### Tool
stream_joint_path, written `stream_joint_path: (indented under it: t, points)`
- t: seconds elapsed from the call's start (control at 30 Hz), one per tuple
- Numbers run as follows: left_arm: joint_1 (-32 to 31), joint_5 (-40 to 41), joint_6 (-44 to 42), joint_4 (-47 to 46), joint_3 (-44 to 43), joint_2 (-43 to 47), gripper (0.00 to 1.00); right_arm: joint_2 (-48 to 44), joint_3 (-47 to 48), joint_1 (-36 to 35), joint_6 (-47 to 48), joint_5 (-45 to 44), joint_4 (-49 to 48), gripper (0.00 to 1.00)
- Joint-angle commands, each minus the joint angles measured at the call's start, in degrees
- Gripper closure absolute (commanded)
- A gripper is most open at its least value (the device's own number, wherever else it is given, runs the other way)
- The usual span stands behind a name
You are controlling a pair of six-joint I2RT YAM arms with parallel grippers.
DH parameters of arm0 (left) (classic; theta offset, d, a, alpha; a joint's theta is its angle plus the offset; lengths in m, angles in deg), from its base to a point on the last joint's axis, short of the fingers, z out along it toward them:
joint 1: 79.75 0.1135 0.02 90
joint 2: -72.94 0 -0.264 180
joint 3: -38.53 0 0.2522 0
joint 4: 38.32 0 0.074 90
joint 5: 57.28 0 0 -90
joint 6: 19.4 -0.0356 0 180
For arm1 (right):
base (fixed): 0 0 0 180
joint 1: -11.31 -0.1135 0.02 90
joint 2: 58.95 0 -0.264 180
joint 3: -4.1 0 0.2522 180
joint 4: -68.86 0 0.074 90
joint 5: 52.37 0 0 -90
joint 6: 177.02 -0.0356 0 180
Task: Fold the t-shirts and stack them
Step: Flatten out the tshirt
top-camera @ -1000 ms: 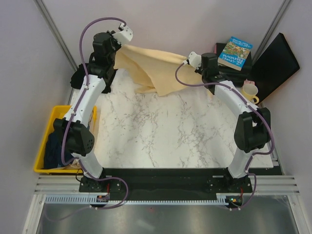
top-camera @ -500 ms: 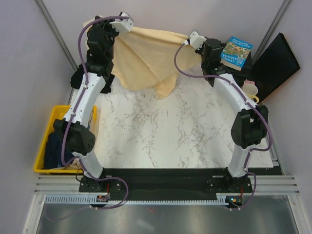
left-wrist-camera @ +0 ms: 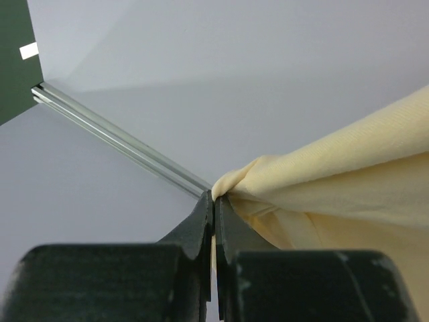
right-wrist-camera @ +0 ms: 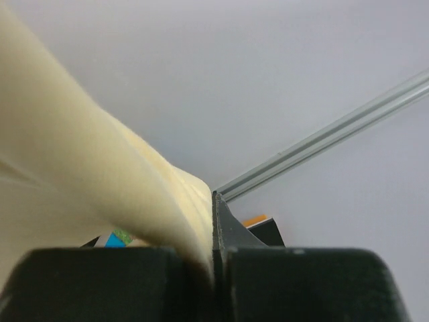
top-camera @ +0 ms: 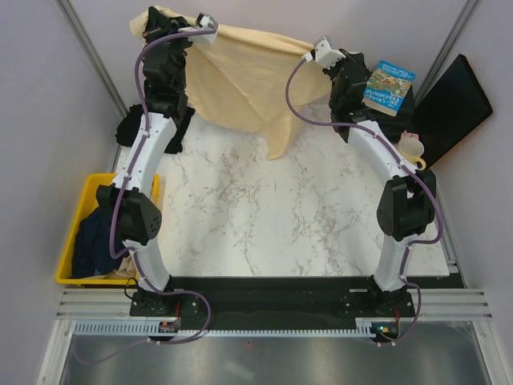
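Note:
A large cream-yellow t-shirt (top-camera: 240, 80) hangs stretched between my two grippers, high over the back of the marble table (top-camera: 264, 216). My left gripper (left-wrist-camera: 214, 198) is shut on one bunched corner of the t-shirt (left-wrist-camera: 335, 174), at the back left in the top view (top-camera: 156, 24). My right gripper (right-wrist-camera: 213, 201) is shut on the other end of the t-shirt (right-wrist-camera: 80, 161), at the back right (top-camera: 313, 54). The cloth's lowest tip dangles near the table's back middle. A dark navy t-shirt (top-camera: 92, 241) lies in the yellow bin (top-camera: 96, 180). Black cloth (top-camera: 126, 128) lies beneath the left arm.
A colourful book (top-camera: 390, 87) rests on a black box at the back right, close to the right wrist. A pale cup (top-camera: 411, 152) and a black panel (top-camera: 453, 104) stand beside it. Grey walls with metal rails enclose the back.
Both grippers have risen and moved back and apart with the cream-yellow t-shirt. It now hangs wider and higher above the table.

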Motion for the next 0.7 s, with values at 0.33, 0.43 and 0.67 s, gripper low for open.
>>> stream_joint_path:
  t: [0.33,0.43,0.67]
  points:
    - [7.5,-6.3,-2.5,-7.1,-20.6,-9.7,0.98,13.3,20.1,0.8,-8.6,-3.2,-4.1,1.00]
    - [8.4,-7.5,-7.5,-13.6,-21.5,-12.4,0.98,15.2,19.5,0.4,-6.2,-3.8,-11.2,1.00]
    - [9.2,-9.0,-15.8,-22.0,-31.0,-18.0,0.98,17.2,21.3,0.6,-6.9,-6.5,-17.9,1.00]
